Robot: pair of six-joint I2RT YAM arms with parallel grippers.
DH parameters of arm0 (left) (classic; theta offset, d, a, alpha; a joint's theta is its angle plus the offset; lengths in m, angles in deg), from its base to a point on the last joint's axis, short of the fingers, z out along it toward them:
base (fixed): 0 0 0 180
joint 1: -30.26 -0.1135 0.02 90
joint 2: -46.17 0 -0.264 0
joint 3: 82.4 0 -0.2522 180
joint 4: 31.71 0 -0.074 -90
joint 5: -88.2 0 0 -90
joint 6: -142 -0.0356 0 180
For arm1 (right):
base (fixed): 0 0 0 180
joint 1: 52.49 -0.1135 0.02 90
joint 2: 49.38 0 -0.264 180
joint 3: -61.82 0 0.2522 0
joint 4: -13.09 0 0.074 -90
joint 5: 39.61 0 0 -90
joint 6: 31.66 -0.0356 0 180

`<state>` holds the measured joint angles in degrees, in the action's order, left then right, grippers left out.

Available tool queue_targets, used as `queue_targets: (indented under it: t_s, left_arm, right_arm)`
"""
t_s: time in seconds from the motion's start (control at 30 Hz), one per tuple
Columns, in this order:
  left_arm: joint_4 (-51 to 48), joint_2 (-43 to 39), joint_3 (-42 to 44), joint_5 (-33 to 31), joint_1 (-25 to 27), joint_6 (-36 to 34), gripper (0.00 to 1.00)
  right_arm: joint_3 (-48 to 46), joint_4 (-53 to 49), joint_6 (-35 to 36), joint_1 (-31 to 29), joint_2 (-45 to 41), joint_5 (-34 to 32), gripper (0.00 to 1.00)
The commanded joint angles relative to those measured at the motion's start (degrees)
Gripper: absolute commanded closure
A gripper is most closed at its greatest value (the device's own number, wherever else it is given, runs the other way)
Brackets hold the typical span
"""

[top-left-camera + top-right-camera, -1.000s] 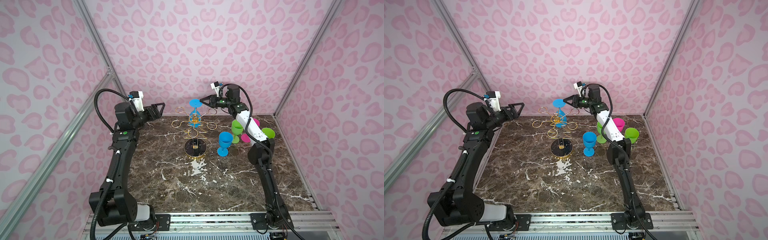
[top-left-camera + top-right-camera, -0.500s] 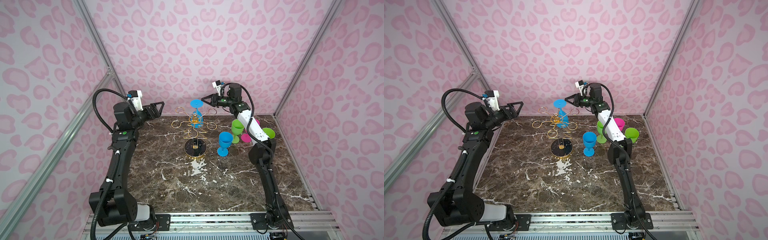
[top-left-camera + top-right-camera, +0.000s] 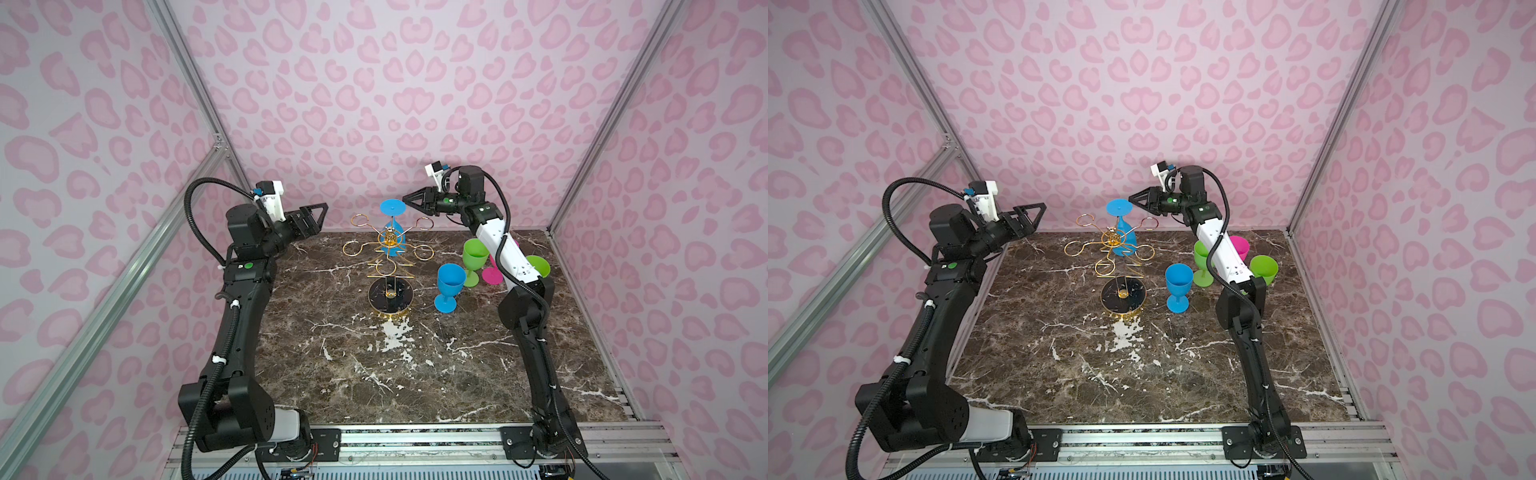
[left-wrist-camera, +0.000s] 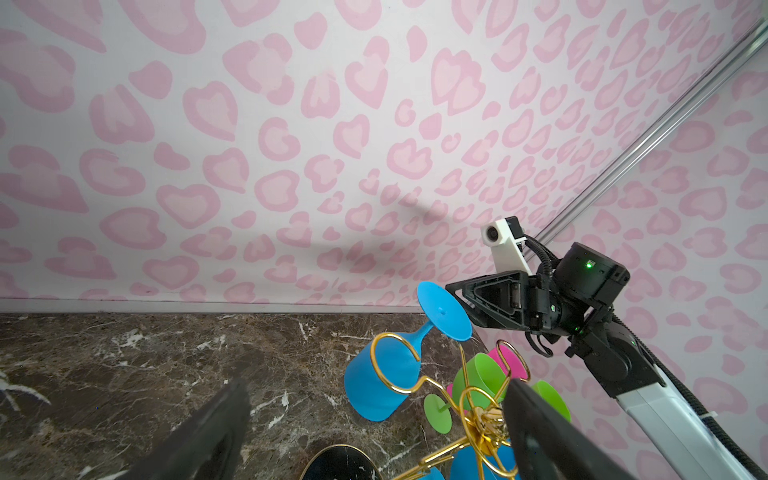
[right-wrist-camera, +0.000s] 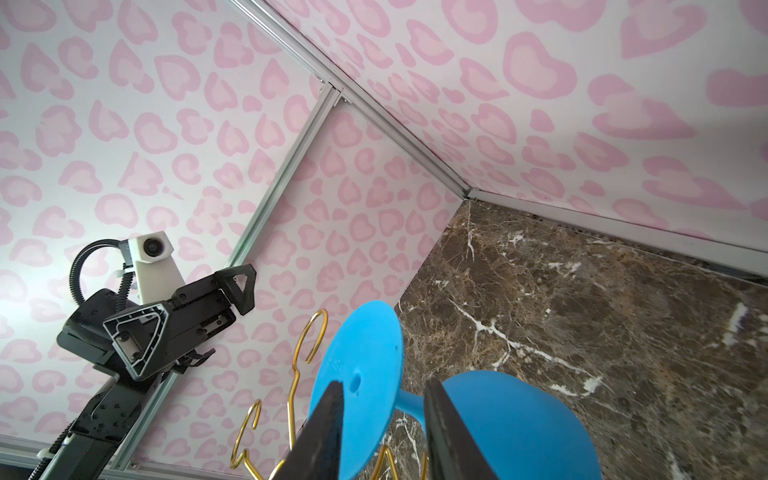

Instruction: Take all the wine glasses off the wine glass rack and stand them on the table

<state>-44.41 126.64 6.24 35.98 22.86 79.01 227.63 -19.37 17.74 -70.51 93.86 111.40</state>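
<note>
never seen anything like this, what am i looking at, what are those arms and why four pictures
Two robot arms stand on a metal rail at the edge of a marble table, each ending in a two-fingered gripper. Two pictures look down from above; two come from cameras on the arms' wrists. The table holds a gold wine glass rack with one blue wine glass hanging upside down; beside it are a blue glass, two green glasses and a pink glass. The right gripper has its fingers apart at the hanging glass's foot, apparently not clamping it. The left gripper is open and empty.

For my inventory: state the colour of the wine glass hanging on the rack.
Blue. The wine glass shows best in the left wrist view.
</note>
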Motion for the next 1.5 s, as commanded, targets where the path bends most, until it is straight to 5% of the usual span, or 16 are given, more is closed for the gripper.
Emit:
queue_targets:
  t_s: [0.0, 0.97, 1.47]
  left_arm:
    - [2.8, 0.3, 0.2, 1.2, -0.2, 0.6, 0.03]
    - [3.1, 0.2, 0.2, 1.5, -0.4, 1.0, 0.03]
    - [3.2, 0.1, 1.8, 1.7, -0.5, 1.3, 0.03]
  right_arm:
    - [0.3, -3.0, 2.8, 0.0, -0.2, -0.3, 0.65]
    - [0.3, 0.6, 0.3, -1.4, 0.2, 0.2, 0.55]
    - [0.3, 0.3, 0.6, -1.5, 0.2, 0.0, 0.76]
